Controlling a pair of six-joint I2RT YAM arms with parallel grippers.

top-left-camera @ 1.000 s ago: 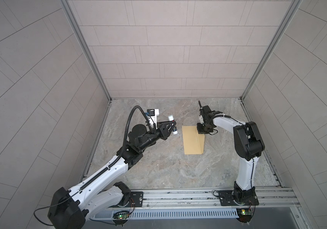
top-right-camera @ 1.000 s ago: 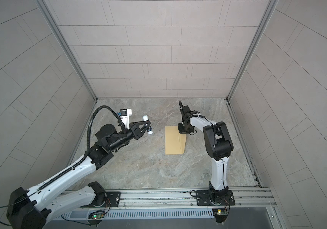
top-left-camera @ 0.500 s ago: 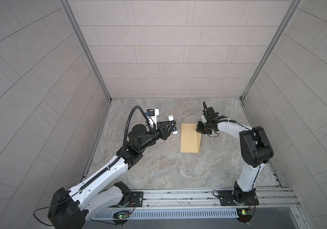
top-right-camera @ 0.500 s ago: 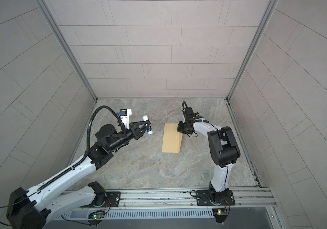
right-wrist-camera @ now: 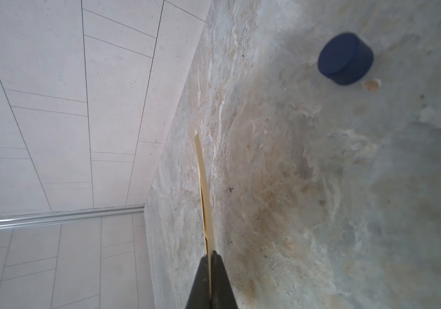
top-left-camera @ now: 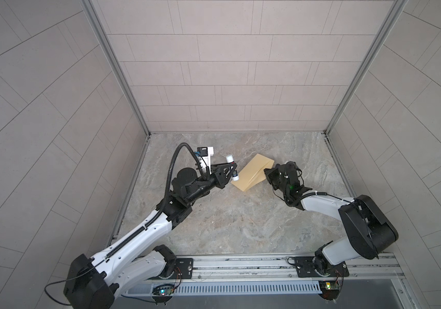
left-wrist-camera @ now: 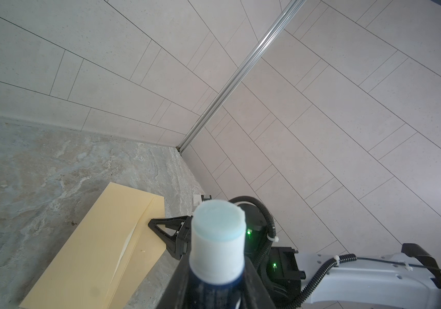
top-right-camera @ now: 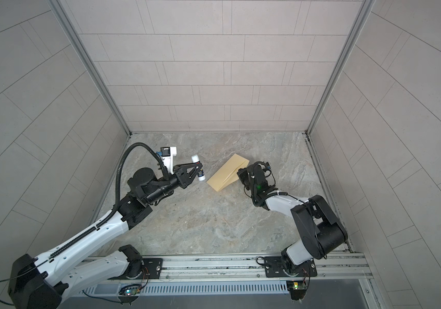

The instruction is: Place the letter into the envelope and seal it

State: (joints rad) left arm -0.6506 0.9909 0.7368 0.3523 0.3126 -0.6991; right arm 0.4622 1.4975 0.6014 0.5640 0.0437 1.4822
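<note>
The yellow-tan envelope [top-left-camera: 250,174] [top-right-camera: 224,172] lies diagonally in mid-table, with a fold line along the side near the right arm. My right gripper [top-left-camera: 266,171] [top-right-camera: 238,171] [right-wrist-camera: 210,254] is shut on that edge. In the right wrist view the envelope [right-wrist-camera: 204,192] shows edge-on between the closed fingers. My left gripper [top-left-camera: 233,172] [top-right-camera: 200,172] [left-wrist-camera: 216,281] hovers just left of the envelope [left-wrist-camera: 101,240], shut on an uncapped glue stick [top-left-camera: 231,166] [top-right-camera: 196,166] [left-wrist-camera: 218,235] whose white end points up. The letter is not visible in any view.
A dark blue cap [right-wrist-camera: 345,58] lies loose on the marble table [top-left-camera: 240,214], seen only in the right wrist view. Tiled walls enclose the table on three sides. The rail with both arm bases [top-left-camera: 240,264] runs along the front edge.
The right gripper has closed fully on the envelope and swung it from lying straight to a diagonal, while that arm moved toward the front. The left arm with the glue stick has stayed still.
</note>
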